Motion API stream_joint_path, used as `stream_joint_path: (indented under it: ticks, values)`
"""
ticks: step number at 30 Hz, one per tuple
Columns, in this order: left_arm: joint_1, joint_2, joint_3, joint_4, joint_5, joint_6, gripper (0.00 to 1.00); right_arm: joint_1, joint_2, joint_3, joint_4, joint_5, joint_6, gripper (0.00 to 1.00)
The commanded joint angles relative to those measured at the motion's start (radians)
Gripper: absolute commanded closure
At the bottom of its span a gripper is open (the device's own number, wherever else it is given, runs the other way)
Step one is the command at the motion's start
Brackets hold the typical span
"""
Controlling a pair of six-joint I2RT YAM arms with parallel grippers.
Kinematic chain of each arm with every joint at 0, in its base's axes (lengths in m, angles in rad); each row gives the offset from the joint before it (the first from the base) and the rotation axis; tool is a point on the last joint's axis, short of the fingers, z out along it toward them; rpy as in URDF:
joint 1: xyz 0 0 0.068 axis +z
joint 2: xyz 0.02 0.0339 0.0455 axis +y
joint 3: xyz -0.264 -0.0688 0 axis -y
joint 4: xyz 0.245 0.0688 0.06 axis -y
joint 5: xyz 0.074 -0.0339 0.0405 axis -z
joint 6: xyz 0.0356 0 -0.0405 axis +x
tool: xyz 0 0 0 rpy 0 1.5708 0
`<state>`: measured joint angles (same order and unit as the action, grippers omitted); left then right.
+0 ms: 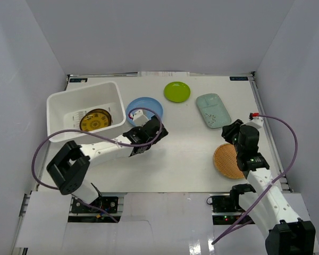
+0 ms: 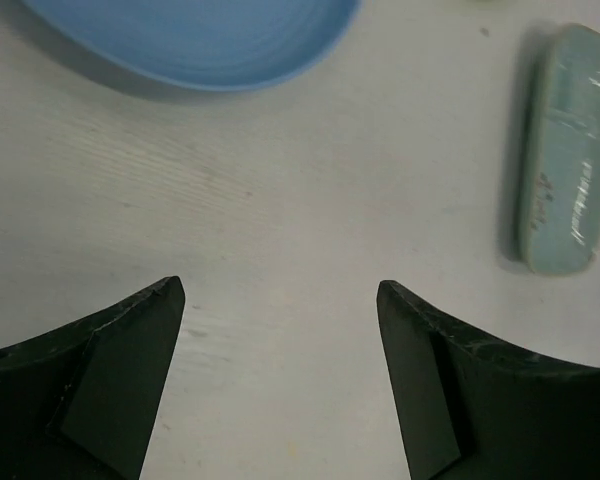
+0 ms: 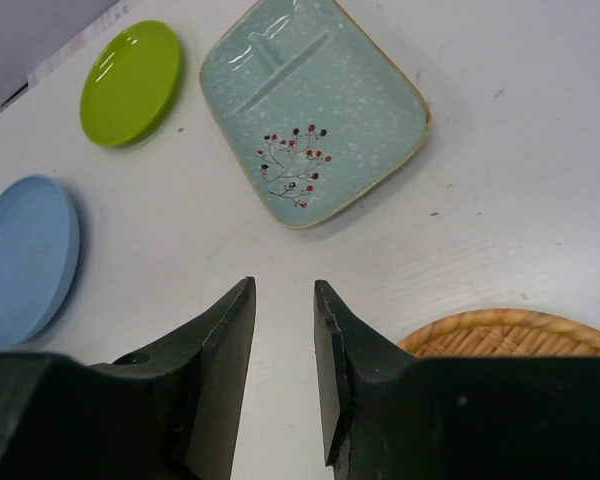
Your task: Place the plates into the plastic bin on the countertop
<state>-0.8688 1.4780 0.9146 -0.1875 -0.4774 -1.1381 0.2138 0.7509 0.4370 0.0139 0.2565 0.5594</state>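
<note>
Since the blue plate [image 1: 144, 109], lying flat on the counter [image 1: 186, 154] just right of the plastic bin [image 1: 80, 90], looks light, stiff and slick, the left end effector [image 2: 280, 288], gaping wide and empty beside it, should probably pinch its raised rim.

A robot lab test cell: a white tabletop [image 1: 186, 159] boxed in by plain grey walls [image 1: 159, 32], with two cabled arms [image 1: 266, 191] bolted at its near edge.
</note>
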Motion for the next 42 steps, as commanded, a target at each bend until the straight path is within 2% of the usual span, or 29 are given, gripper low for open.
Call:
stream_joint_path:
  ticks: [1, 7, 10, 16, 22, 23, 26, 27, 31, 36, 38, 41, 42]
  values:
    - [0.007, 0.093, 0.049, -0.055, -0.248, -0.233, 0.11, -0.096, -0.047, -0.047, -0.012, -0.201, 0.004, 0.63]
    - [0.034, 0.201, 0.093, -0.118, -0.349, -0.357, 0.08, -0.096, -0.105, -0.060, -0.081, -0.328, -0.030, 0.62]
    - [0.074, 0.249, 0.098, -0.119, -0.334, -0.416, 0.08, -0.096, -0.114, -0.075, -0.088, -0.365, -0.035, 0.60]
    - [0.154, 0.323, 0.124, -0.110, -0.294, -0.442, 0.09, -0.096, -0.111, -0.092, -0.054, -0.480, -0.036, 0.59]
    - [0.174, 0.409, 0.162, -0.112, -0.259, -0.428, 0.31, -0.091, -0.039, -0.081, 0.034, -0.548, -0.012, 0.57]
    - [0.174, 0.422, 0.171, -0.109, -0.254, -0.419, 0.40, -0.080, -0.003, -0.069, 0.050, -0.550, -0.007, 0.57]
    - [0.172, 0.435, 0.181, -0.106, -0.242, -0.396, 0.58, -0.053, 0.047, -0.040, 0.076, -0.536, -0.004, 0.56]
    - [0.171, 0.442, 0.184, -0.102, -0.237, -0.382, 0.71, -0.027, 0.060, -0.031, 0.087, -0.527, -0.003, 0.56]
    - [0.149, 0.433, 0.179, -0.102, -0.230, -0.330, 1.00, 0.047, 0.168, 0.055, 0.113, -0.467, -0.010, 0.53]
    - [0.137, 0.343, 0.152, -0.098, -0.250, -0.269, 1.00, 0.075, 0.235, 0.147, 0.113, -0.444, -0.035, 0.52]
    - [0.133, 0.243, 0.135, -0.073, -0.268, -0.206, 1.00, 0.073, 0.240, 0.198, 0.110, -0.422, -0.064, 0.52]
    - [0.125, 0.064, 0.101, 0.074, -0.271, -0.074, 1.00, 0.072, 0.274, 0.282, 0.098, -0.410, -0.105, 0.52]
    - [0.123, 0.017, 0.098, 0.153, -0.265, 0.014, 1.00, 0.070, 0.316, 0.305, 0.084, -0.410, -0.113, 0.52]
